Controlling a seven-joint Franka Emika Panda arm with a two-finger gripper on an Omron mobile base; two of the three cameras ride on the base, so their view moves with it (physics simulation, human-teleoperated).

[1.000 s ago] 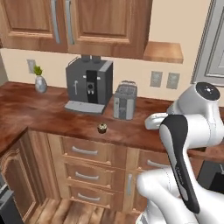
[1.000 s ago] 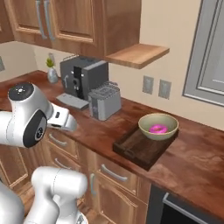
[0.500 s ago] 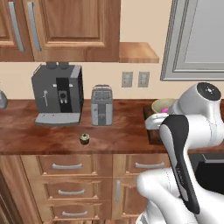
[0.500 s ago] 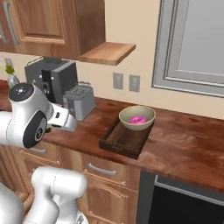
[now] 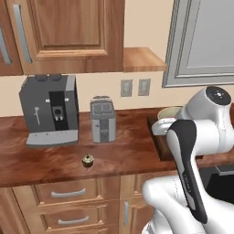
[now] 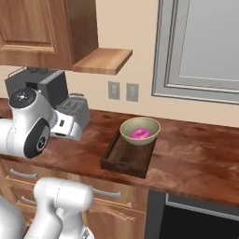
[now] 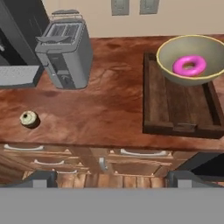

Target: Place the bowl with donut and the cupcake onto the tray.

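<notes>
1. Our claw's finger tips [image 7: 43, 177] sit far apart at the bottom of the hand view with nothing between them, so we read it as released and empty, held above the counter's front edge.
2. Nearest it, the cupcake [image 7: 29, 118] stands alone on the counter [image 7: 105, 109], in front of the toaster [image 7: 65, 54] and well apart from the tray [image 7: 175, 127].
3. The bowl [image 6: 140, 131] already sits on the tray's far end with the donut [image 6: 140, 134] inside, so we judge the cupcake to be the step left.
4. To do it well, we should come straight down over the cupcake, close gently on its base, lift clear, and set it on the bare slats at the tray's near end, away from the bowl.
5. In the left base view our own arm covers most of the tray and bowl, and the cupcake [image 5: 87, 159] is too small to show its top clearly.
6. The coffee machine [image 5: 48, 109] is cut off in the hand view.
</notes>
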